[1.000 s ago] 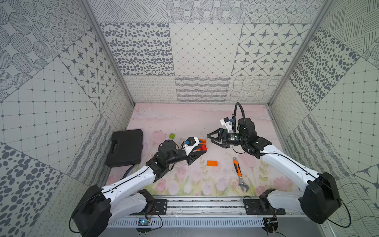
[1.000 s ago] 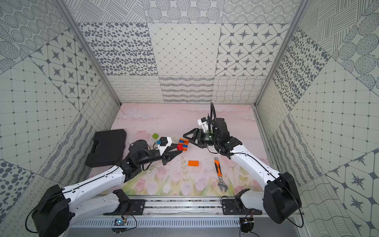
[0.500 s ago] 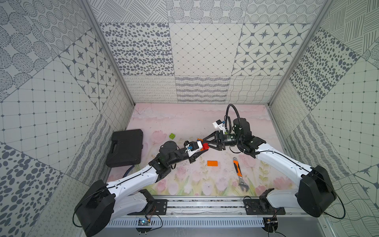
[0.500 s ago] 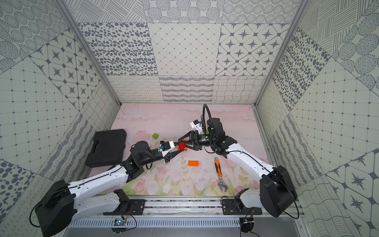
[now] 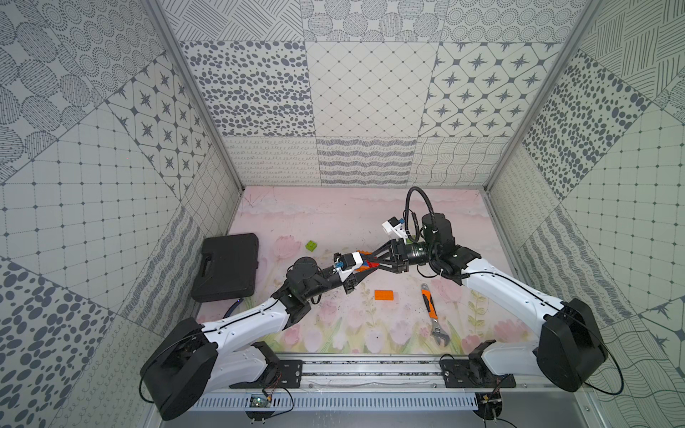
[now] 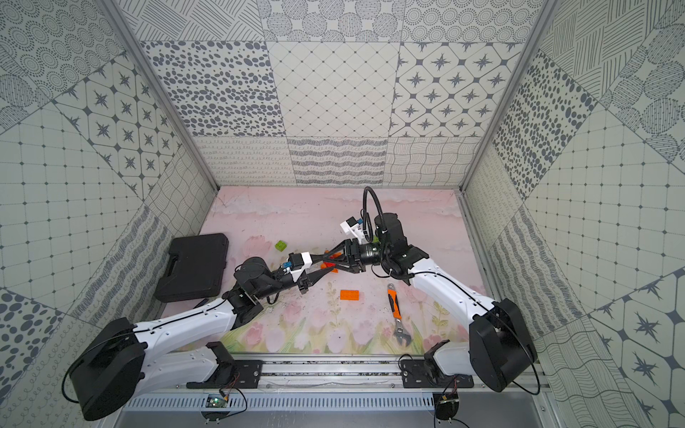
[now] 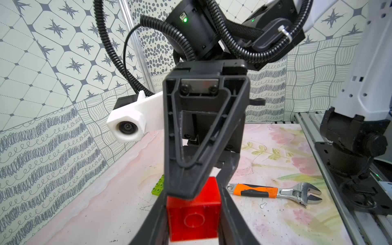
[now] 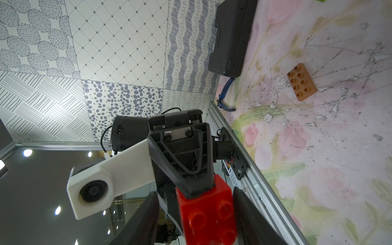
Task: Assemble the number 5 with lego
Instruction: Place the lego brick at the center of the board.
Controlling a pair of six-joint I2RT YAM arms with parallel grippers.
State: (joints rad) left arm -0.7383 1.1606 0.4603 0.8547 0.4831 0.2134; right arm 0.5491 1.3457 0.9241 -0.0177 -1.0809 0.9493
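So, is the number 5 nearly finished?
Not nearly: no 5 shape shows yet. In hand: the left gripper holds a red brick in the air, and the right gripper has its jaws around it too. Left: an orange brick and a lime green brick lie loose.

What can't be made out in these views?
- Orange bricks: under the right gripper in both top views; count and shape unclear.
- Right gripper's contact with the red brick: cut off by the right wrist view's edge.
- Lime green brick: half behind a finger, left wrist view.
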